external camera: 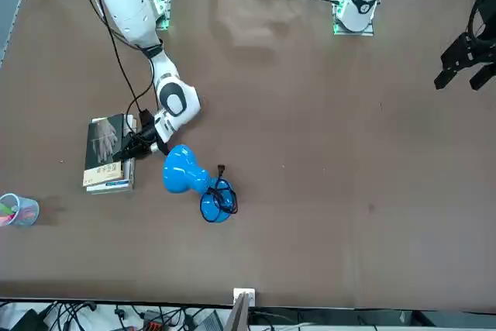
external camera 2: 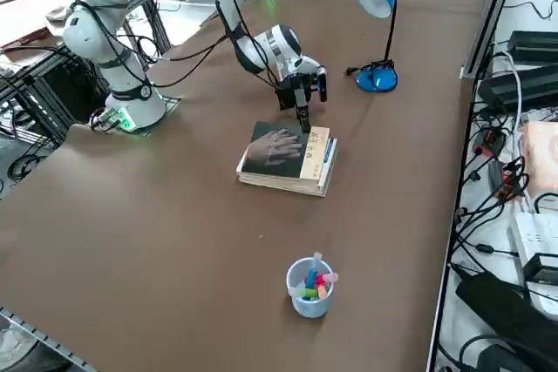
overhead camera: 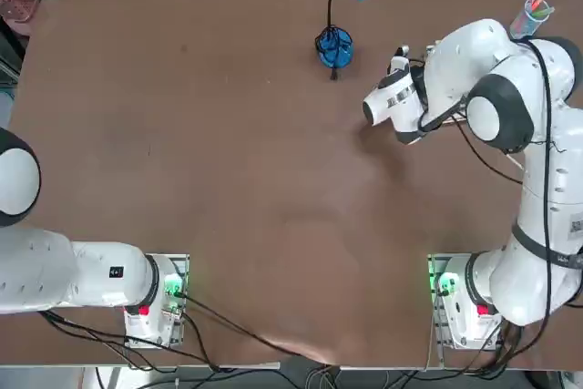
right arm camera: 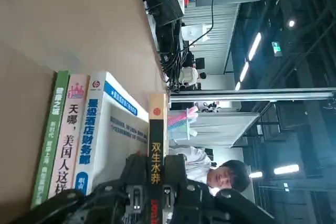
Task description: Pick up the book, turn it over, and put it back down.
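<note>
Seen from the robot's right side, a cup (external camera 2: 311,287) of coloured pens stands nearest on the desk (external camera 2: 174,215). It is at about 6 o'clock from the book (external camera 2: 277,150) and well apart from it.

The book lies flat on top of a small stack (external camera 2: 296,182) of other books, dark cover with the pale hand picture facing up. It is on the right arm's side of the desk.

The tool (external camera 2: 303,119) points down at the book's far edge, at about 1 o'clock on the cover. In the wrist view the tool (right arm camera: 157,167) is narrow, its fingers (right arm camera: 135,182) pinched on the book's (right arm camera: 157,145) dark spine, with the stack's green, pink and white-and-blue spines beside it.

Farther off, at about 1 o'clock from the book, stands a blue lamp (external camera 2: 381,6).
</note>
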Action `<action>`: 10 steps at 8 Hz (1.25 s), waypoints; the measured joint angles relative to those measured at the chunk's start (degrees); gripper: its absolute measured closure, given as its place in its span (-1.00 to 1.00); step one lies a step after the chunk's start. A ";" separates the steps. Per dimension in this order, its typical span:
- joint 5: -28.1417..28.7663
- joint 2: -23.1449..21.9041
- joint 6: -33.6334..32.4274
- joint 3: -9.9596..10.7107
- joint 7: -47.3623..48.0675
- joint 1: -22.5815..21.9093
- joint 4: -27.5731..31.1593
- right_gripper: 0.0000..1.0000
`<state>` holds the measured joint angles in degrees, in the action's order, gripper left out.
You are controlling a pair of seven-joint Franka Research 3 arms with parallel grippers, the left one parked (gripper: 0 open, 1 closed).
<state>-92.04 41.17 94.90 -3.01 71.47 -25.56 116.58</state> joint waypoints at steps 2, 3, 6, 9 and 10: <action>-0.05 0.00 -0.05 0.02 0.12 0.02 -0.12 0.19; -0.07 0.00 -0.11 0.02 0.19 0.03 -0.21 0.07; -0.18 -0.01 -0.31 0.03 0.30 0.04 -0.48 -0.59; -0.26 -0.39 -0.82 0.03 0.71 0.04 -0.80 -0.99; -0.10 -0.72 -0.81 0.03 0.79 0.09 -1.12 -0.99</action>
<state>-92.15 40.44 94.09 -2.98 72.26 -25.48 115.46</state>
